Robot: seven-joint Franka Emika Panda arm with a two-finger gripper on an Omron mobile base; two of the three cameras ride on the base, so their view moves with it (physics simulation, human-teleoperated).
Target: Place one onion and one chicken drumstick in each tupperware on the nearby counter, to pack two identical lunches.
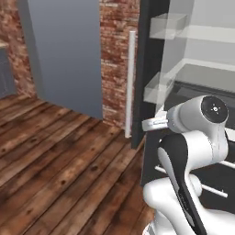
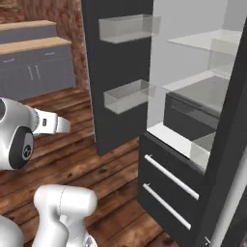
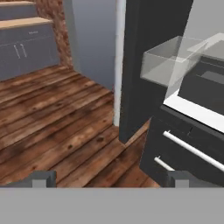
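Wooden floor (image 3: pixel 57 127) fronts an open fridge (image 2: pixel 193 120); end effector (image 3: pixel 109 179) spread apart, apparently holding nothing.

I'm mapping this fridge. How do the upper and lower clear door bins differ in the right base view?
The upper door bin sits high on the dark open door; the lower door bin hangs further down, level with the fridge's lower shelf. Both are clear, boxy and look empty.

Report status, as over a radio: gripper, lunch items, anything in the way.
Fingers open, holding nothing. Fridge open ahead, door bins look empty; no onion, drumstick or tupperware sighted. Path to the shelves looks clear.
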